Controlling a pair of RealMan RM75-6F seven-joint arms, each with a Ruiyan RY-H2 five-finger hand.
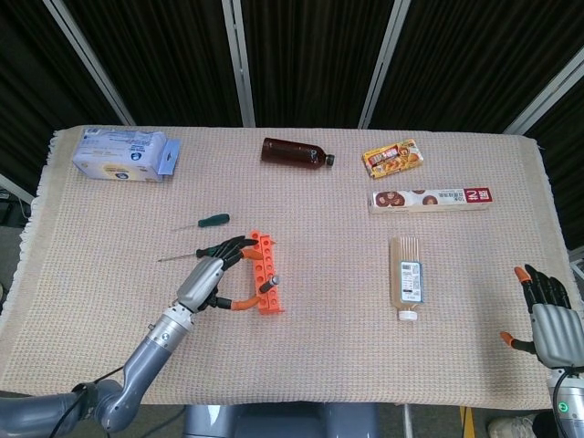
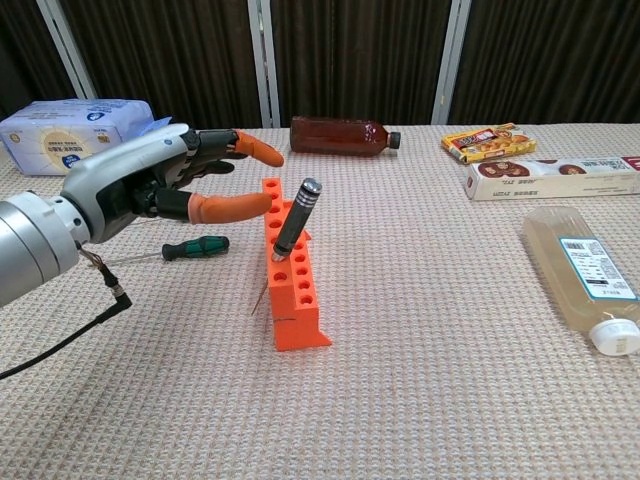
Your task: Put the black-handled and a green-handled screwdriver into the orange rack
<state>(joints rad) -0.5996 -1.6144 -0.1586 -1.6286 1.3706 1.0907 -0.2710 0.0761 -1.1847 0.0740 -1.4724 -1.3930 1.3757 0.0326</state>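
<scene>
The orange rack (image 2: 295,305) stands on the mat in front of me, also seen from the head (image 1: 266,276). The black-handled screwdriver (image 2: 297,212) sits in one of its holes and leans to the right, with nothing holding it (image 1: 272,282). My left hand (image 2: 160,185) hovers just left of the rack with its fingers spread and empty (image 1: 208,279). One green-handled screwdriver (image 2: 197,246) lies on the mat under that hand. A second, smaller one (image 1: 215,220) lies further back. My right hand (image 1: 547,315) hovers open over the table's right front corner.
A tissue pack (image 1: 123,154) lies at the back left and a brown bottle (image 1: 294,152) at the back middle. Two snack boxes (image 1: 429,198) and a pale lying bottle (image 1: 407,279) occupy the right half.
</scene>
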